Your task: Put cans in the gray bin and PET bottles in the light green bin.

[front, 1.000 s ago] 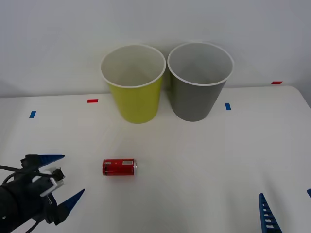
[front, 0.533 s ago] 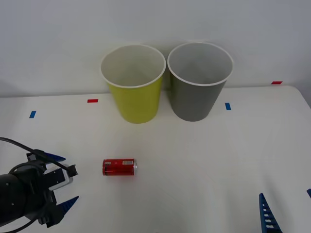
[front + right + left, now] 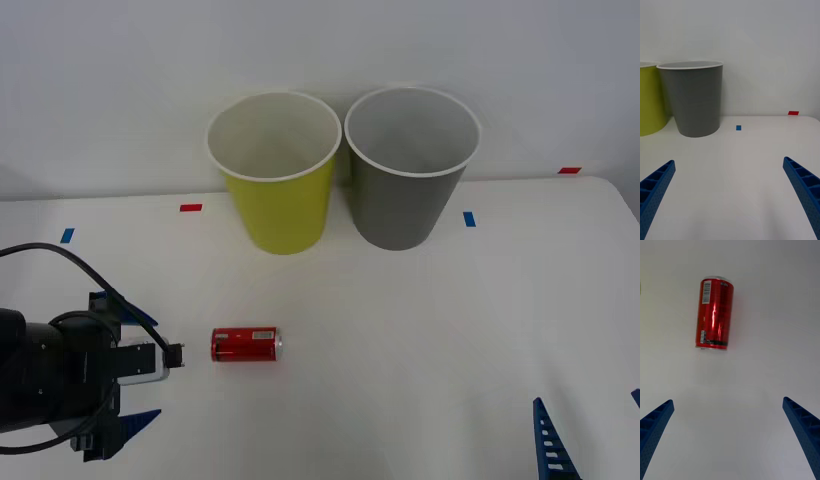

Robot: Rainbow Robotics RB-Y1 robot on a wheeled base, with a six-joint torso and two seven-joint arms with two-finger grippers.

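A: Claws first, since they sit nearest. What is the left claw [image 3: 728, 435] doing?

B: It is spread wide and grasping nothing. In the left wrist view its two blue ribbed fingers [image 3: 655, 427] stand at the corners with bare white desk [image 3: 752, 397] between them. In the front view it sits low at the near left of the desk, beside the can and not touching it.

A: And the right claw [image 3: 730, 195]?

B: Also released, fingers apart, holding nothing. It rests at the near right corner of the desk, where the front view catches one blue finger [image 3: 548, 440] at the lower edge.

A: Where is the red drink can [image 3: 246, 344]?

B: Lying on its side on the desk, just to the right of the left claw, well in front of both bins. The left wrist view shows its barcode patch and silver ends, with the can [image 3: 715, 313] ahead of the open fingers.

A: Farther back?

B: The yellow-green bin [image 3: 276, 175] and the gray bin [image 3: 409, 170] stand upright side by side at the far edge of the desk, rims almost touching, green to the left. Small blue tape marks [image 3: 468, 218] and red tape marks [image 3: 190, 207] dot the desk around them.
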